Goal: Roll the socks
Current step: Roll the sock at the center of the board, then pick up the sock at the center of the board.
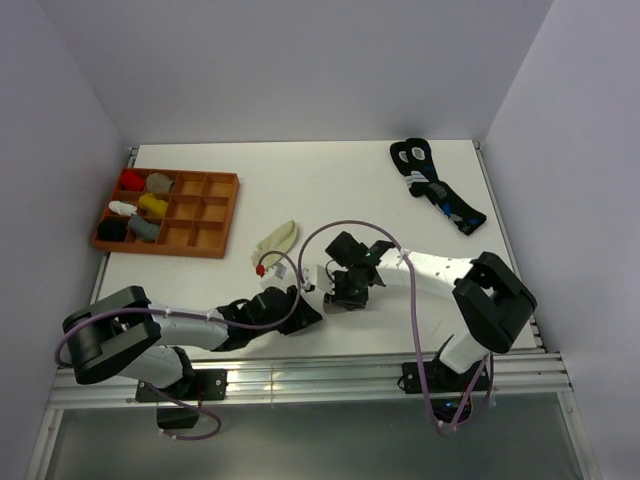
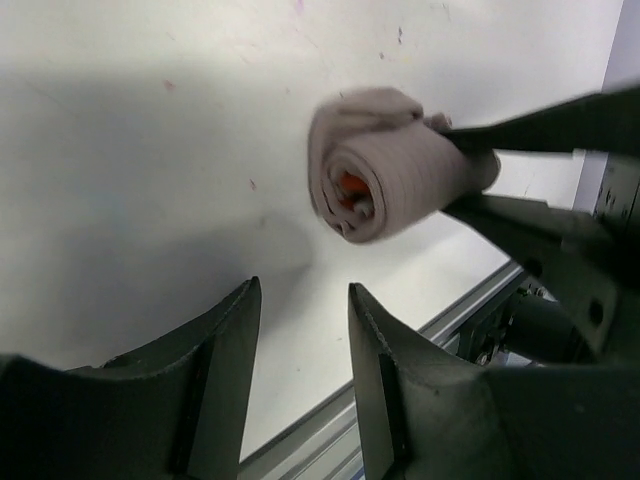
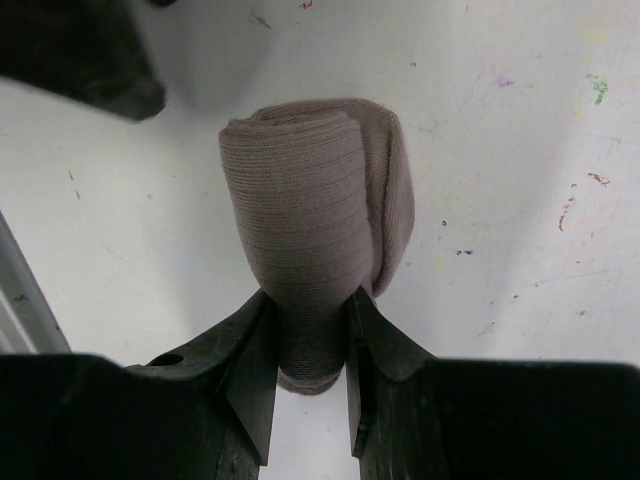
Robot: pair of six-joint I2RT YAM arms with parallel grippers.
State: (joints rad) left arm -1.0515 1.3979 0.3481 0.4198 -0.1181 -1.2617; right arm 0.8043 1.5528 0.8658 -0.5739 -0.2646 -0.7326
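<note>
1. two robot arms reach over a white table (image 1: 320, 180) from its near edge, and we see their grippers close together near the front middle.
2. the taupe sock (image 3: 310, 220) is wound into a tight roll low over the table. we cannot tell whether it touches the surface. the left wrist view shows a bit of orange-red at the roll's core.
3. the right gripper (image 3: 305, 310) pinches one end of that roll between both fingers.
4. the left gripper (image 2: 300, 295) is near the roll but apart from it, its fingers a narrow gap apart with nothing between them.
5. the cream sock (image 1: 277, 238) lies loose on the table just behind the grippers.
6. a wooden tray (image 1: 225, 215) at the far left holds small sock bundles (image 1: 152, 204) in red, grey, yellow and black.
7. black socks (image 1: 435, 185) lie at the far right, their blue and white marks too small for us to read.
</note>
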